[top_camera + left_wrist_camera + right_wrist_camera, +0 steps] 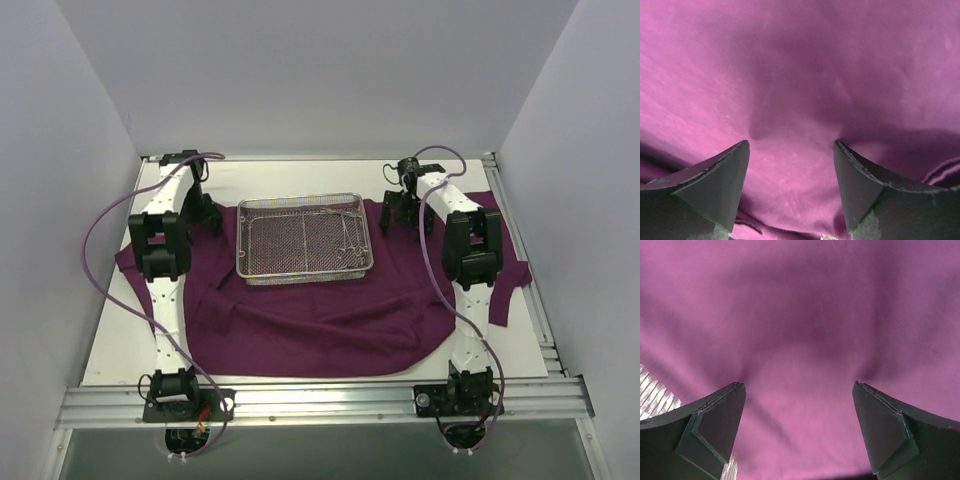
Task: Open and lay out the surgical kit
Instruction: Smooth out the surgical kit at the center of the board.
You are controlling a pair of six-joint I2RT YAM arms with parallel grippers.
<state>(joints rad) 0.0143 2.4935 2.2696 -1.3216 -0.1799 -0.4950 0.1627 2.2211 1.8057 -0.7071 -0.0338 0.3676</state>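
The dark purple cloth wrap (330,320) lies spread open on the table. The silver wire-mesh tray (304,250) stands on its far middle part, with thin metal instruments (348,250) lying in its right half. My left gripper (207,222) is left of the tray, open, with its fingertips (735,165) pressed down on the cloth (790,75). My right gripper (402,222) is right of the tray, open, with its fingertips (875,410) pressed on the cloth (800,315). A corner of the tray (652,392) shows at the left edge of the right wrist view.
The white tabletop (120,350) shows around the cloth. Grey walls close in the left, right and back. A metal rail (320,400) with both arm bases runs along the near edge. Purple cables loop beside each arm.
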